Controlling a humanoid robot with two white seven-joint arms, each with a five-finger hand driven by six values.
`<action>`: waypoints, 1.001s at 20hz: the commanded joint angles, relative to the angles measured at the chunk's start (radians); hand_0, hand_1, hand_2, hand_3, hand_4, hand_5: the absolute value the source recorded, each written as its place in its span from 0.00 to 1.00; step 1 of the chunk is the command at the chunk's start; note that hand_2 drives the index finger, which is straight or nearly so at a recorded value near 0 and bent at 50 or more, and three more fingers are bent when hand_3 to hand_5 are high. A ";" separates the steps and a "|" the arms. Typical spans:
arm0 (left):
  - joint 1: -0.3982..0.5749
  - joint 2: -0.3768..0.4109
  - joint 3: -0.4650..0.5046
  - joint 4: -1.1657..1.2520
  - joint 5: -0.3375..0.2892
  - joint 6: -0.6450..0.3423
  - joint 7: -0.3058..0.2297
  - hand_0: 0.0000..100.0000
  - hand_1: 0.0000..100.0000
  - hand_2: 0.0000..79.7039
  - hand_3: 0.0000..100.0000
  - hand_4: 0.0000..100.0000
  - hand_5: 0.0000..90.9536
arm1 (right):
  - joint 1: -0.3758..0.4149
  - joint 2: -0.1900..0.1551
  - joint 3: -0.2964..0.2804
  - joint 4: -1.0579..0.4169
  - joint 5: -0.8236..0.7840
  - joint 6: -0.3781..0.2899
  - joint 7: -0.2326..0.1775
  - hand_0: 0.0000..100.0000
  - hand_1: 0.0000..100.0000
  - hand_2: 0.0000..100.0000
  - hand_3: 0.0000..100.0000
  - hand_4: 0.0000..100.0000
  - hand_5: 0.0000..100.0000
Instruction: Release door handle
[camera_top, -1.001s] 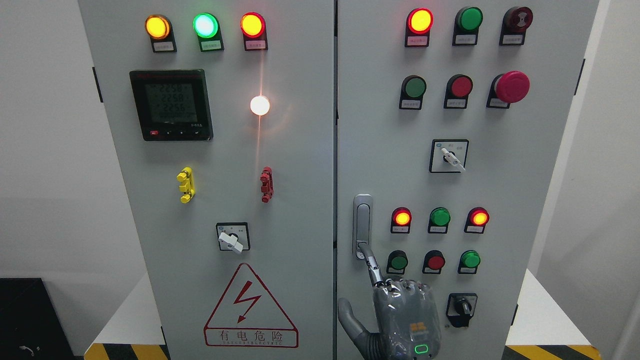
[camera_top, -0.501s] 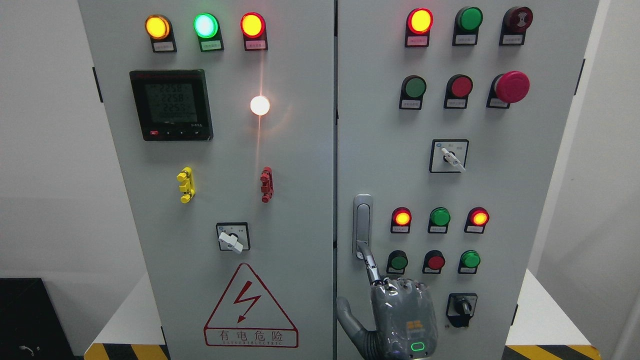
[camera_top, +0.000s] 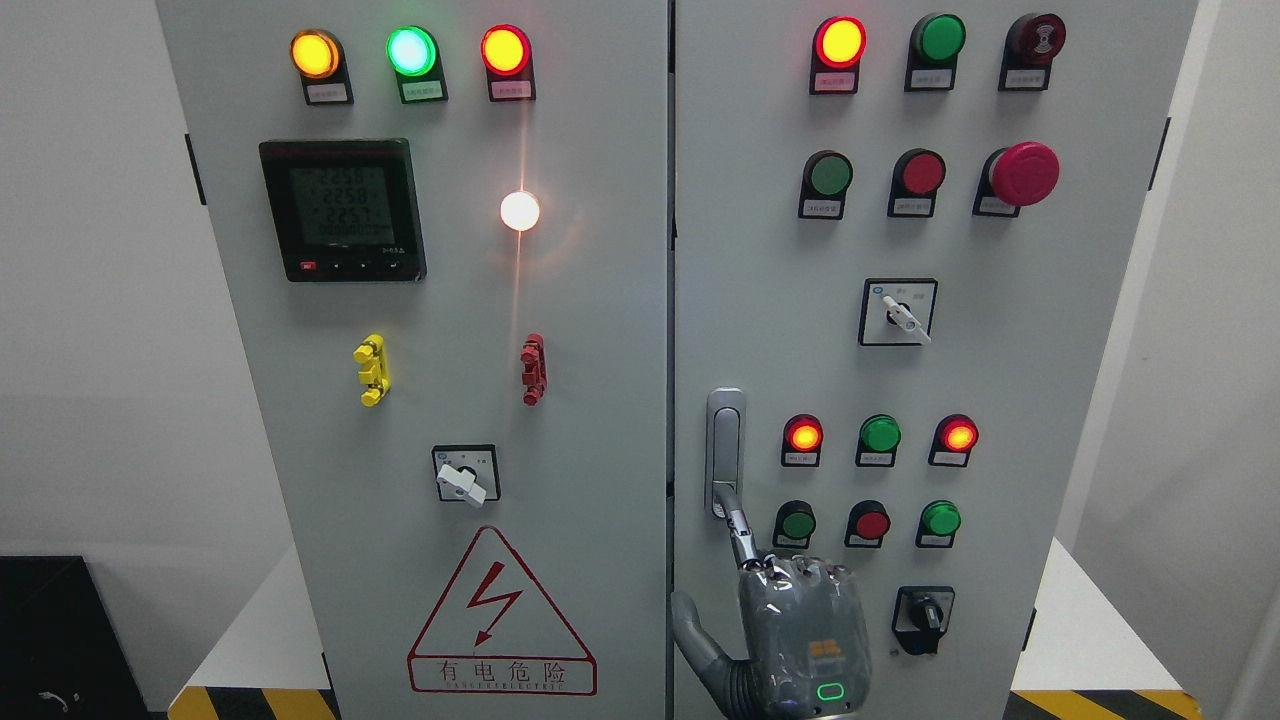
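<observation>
The right hand pokes one finger up to the bottom of the door handle on the right door, its other fingers curled and holding nothing, and that shiny metal handle looks hard, stiff and slippery.

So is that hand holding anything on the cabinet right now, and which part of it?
Nothing is gripped. The right hand has one extended finger reaching the lower end of the door handle; the other fingers are curled.
</observation>
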 joint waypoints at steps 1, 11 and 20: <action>0.000 0.000 0.000 0.000 0.000 -0.001 -0.001 0.12 0.56 0.00 0.00 0.00 0.00 | -0.004 0.003 -0.004 0.019 0.002 0.000 0.002 0.40 0.36 0.11 1.00 1.00 1.00; 0.000 0.000 0.000 0.000 0.000 -0.001 -0.001 0.12 0.56 0.00 0.00 0.00 0.00 | -0.014 0.003 -0.005 0.035 0.002 0.014 0.002 0.40 0.36 0.11 1.00 1.00 1.00; 0.000 0.000 0.000 0.000 0.000 -0.001 -0.001 0.12 0.56 0.00 0.00 0.00 0.00 | -0.019 0.003 -0.008 0.042 0.002 0.014 0.004 0.40 0.36 0.11 1.00 1.00 1.00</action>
